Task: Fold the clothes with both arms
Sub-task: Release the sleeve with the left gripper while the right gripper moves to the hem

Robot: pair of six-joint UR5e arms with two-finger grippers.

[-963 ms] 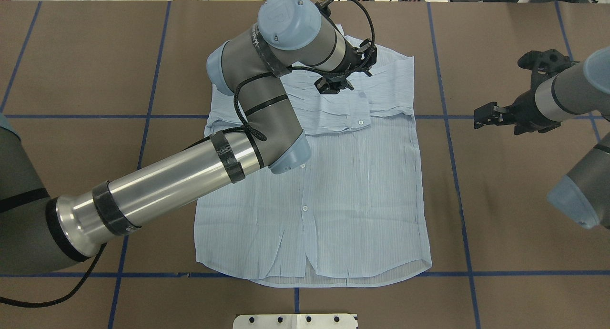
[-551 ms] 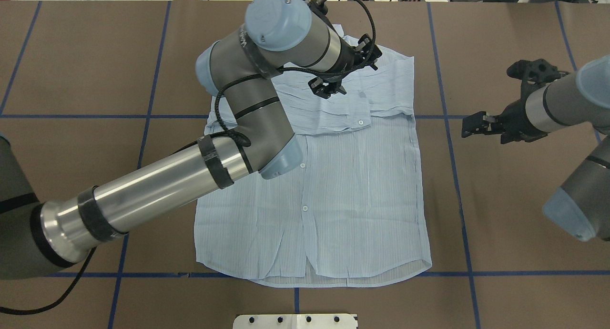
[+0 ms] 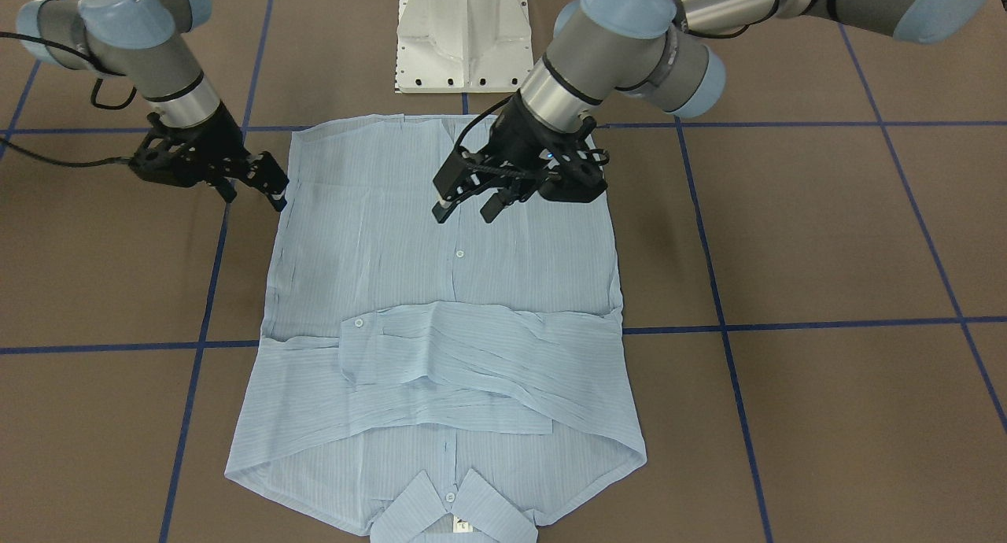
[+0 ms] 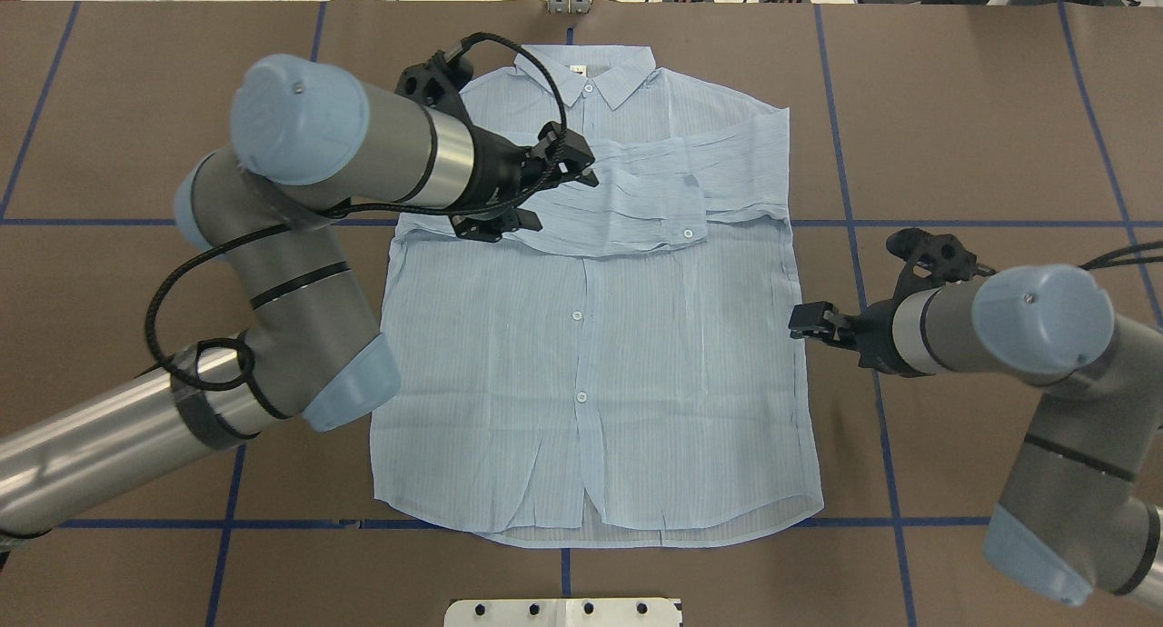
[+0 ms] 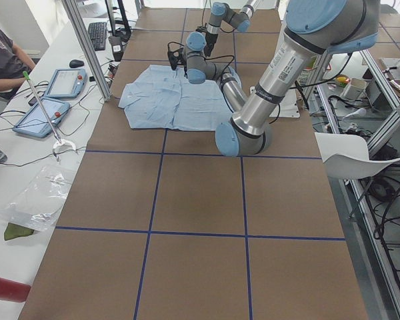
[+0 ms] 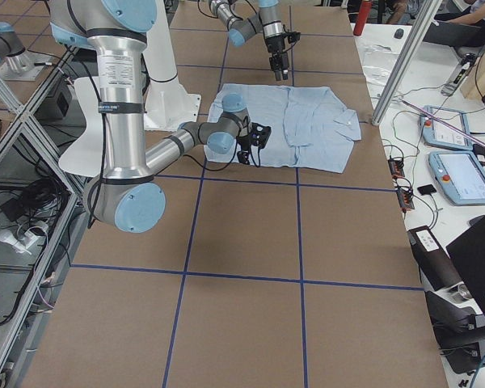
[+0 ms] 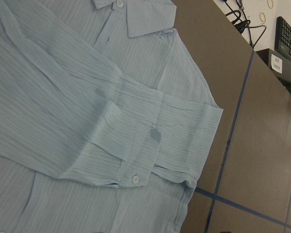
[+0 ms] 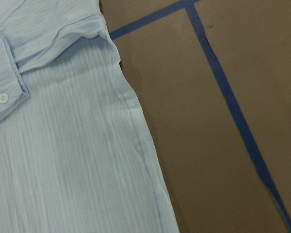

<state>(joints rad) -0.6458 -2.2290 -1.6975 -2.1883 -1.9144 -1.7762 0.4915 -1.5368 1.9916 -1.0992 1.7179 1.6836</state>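
The pale-blue striped shirt lies flat and buttoned on the brown table, collar at the far edge. Both sleeves are folded across the chest. My left gripper is open and empty, hovering over the middle of the shirt; in the front view it hangs above the shirt's body. My right gripper is open and empty, low at the shirt's right side edge. The wrist views show the shirt and the taped table beside it, no fingers.
The white pedestal base stands just behind the shirt's hem. Blue tape lines grid the brown table cover. Tablets and cables lie on the bench beyond the table's far side, where an operator sits.
My left arm has swung back, carrying its gripper up and across to the shirt's middle. My right gripper has come nearer and inward to the shirt's right edge.
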